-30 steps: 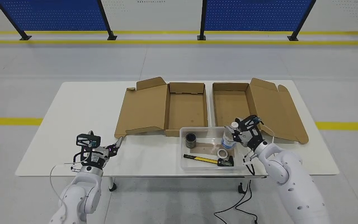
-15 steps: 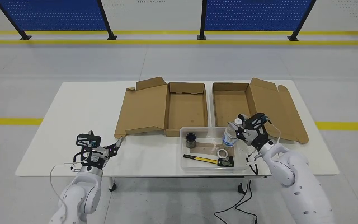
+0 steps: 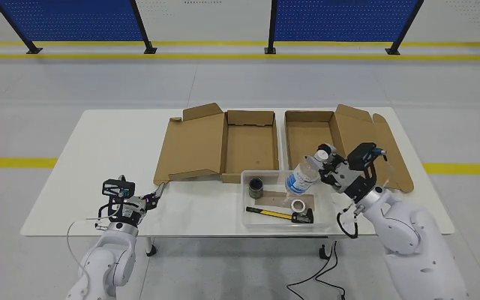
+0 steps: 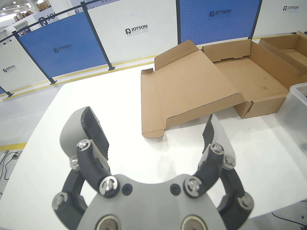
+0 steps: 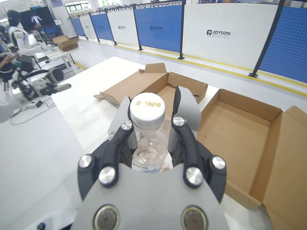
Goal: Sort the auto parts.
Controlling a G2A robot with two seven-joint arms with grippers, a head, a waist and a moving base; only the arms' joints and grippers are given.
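Right wrist view: my right gripper [image 5: 151,99] clamps the bottle [image 5: 147,112] by the neck, snug I think, so go slow to the box [image 5: 239,132] ahead.

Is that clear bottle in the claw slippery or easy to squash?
Probably smooth plastic, so the bottle might slip; the right claw grips near its cap. Its clear wall likely dents. Round, so it may roll.

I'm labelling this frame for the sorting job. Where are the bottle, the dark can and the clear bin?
bottle [image 5: 147,110], right wrist view, on its white cap.
dark can [image 3: 256,187], top view, on its top.
clear bin [image 3: 244,199], top view, on the wall beside the can.
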